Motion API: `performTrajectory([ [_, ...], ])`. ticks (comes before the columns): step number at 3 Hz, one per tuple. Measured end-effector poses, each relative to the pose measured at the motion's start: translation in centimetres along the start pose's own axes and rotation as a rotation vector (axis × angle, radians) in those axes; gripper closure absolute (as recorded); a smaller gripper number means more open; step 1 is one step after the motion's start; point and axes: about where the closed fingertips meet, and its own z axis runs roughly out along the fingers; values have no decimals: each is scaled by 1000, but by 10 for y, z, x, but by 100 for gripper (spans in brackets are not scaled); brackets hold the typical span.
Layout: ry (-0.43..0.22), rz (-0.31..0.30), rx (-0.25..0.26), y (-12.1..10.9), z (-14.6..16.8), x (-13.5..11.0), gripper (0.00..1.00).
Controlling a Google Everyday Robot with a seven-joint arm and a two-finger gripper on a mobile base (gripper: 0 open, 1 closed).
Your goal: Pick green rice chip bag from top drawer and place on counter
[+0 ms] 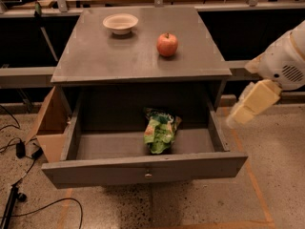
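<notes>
The green rice chip bag lies crinkled in the open top drawer, near its middle and toward the front. The drawer is pulled fully out, with its knob at the centre of the front panel. The counter is the grey cabinet top above it. My gripper is cream-coloured and hangs at the right. It is outside the drawer's right wall and a little above it, well apart from the bag, with nothing seen in it.
A red apple and a white bowl sit on the counter. A cardboard box stands against the cabinet's left side. Cables lie on the floor at the left. A bench runs behind the cabinet.
</notes>
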Motion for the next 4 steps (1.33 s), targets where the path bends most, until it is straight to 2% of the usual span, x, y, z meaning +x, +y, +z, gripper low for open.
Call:
performTrajectory([
  [1,-171,276,-91,-6,62,-24,0],
  [2,-245,461,-110,-17,109,-56,0],
  [3,-277,533,-88,-26,111,-69,0],
  [4,-273,531,-91,-25,111,-68,0],
])
